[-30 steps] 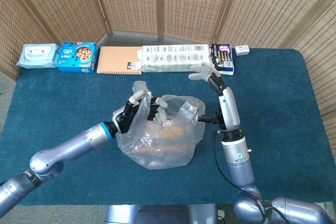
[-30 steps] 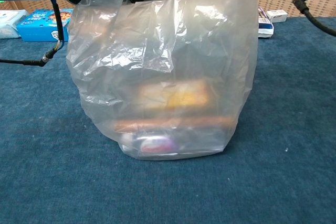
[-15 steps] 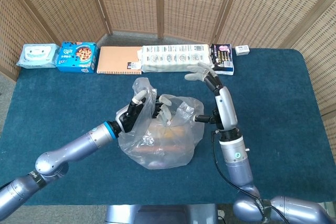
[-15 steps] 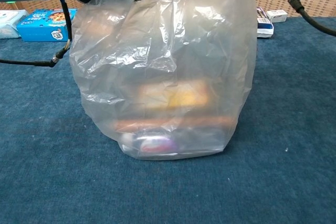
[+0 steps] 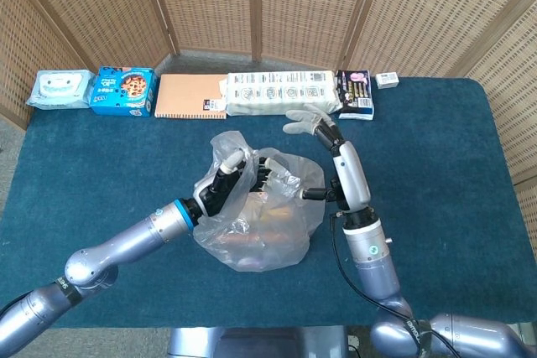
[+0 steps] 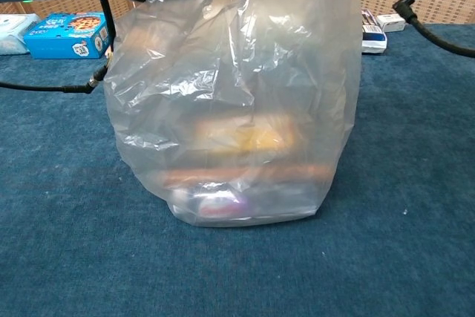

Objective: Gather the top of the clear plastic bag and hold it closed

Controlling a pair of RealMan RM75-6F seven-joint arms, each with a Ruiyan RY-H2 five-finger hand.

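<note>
The left hand [image 5: 239, 175] is seen at the top of the clear plastic bag [image 5: 260, 228], with its fingers partly curled among the loose film of the mouth. It cannot be told whether the film is really pinched or only touched. Compared with a second ago, this hand has been moved further right and deeper over the opening, and the near lip of the bag has been pushed with it.

The right hand [image 5: 309, 120] is held open above the table [image 5: 436, 173], beyond the bag, with nothing in it. It has been shifted a little to the left, toward the bag.

The bag stands upright in the middle of the table, its contents blurred inside. The gathering is judged to be only begun: the mouth is still wide and not yet closed.
</note>
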